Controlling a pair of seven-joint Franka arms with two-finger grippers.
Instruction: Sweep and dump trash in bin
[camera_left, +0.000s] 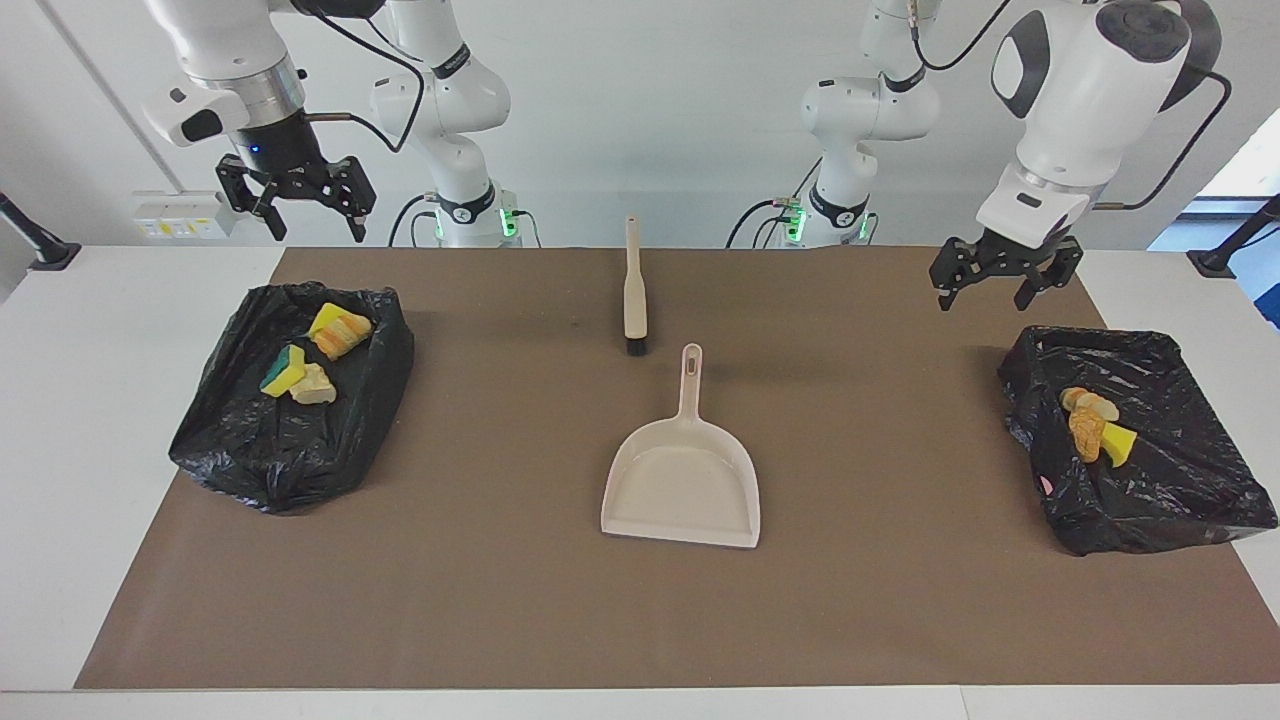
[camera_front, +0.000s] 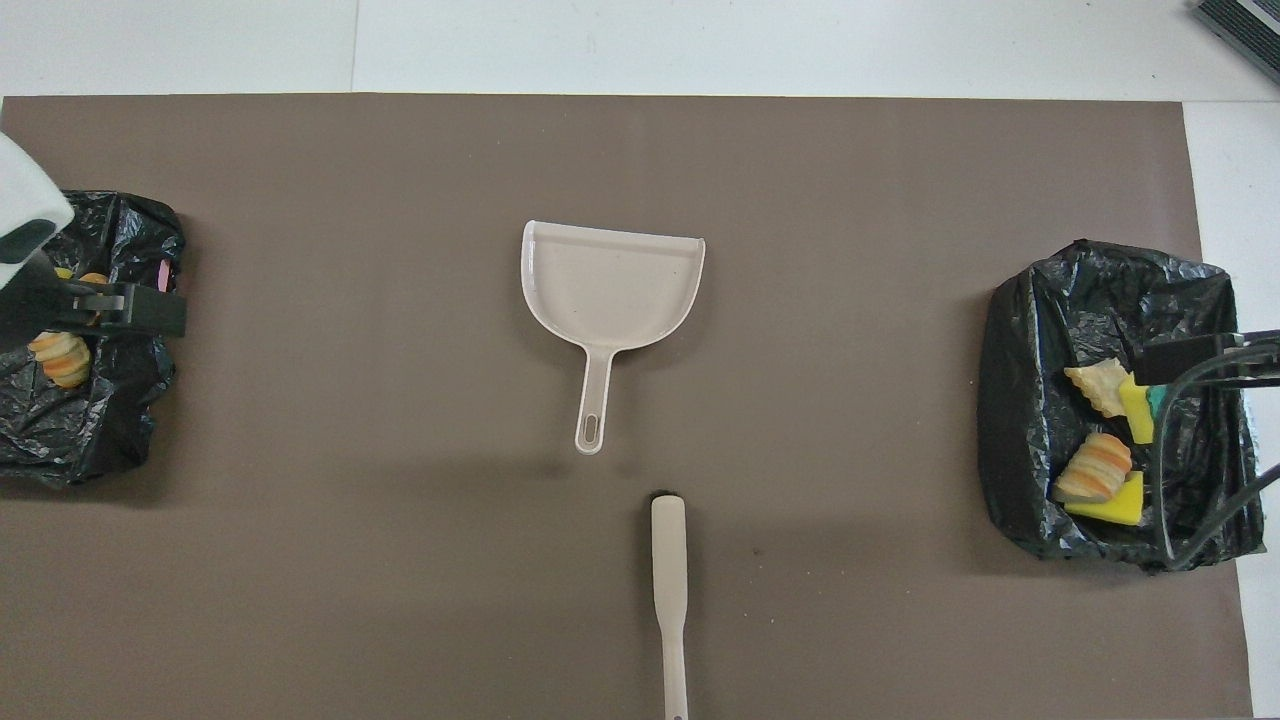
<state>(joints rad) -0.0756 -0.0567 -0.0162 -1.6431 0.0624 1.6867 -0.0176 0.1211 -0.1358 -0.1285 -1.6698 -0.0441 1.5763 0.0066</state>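
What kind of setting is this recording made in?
Probably a robotics lab bench: two arms mounted at a white table under a brown mat, with staged props, a dustpan and bag-lined bins of sponge scraps.
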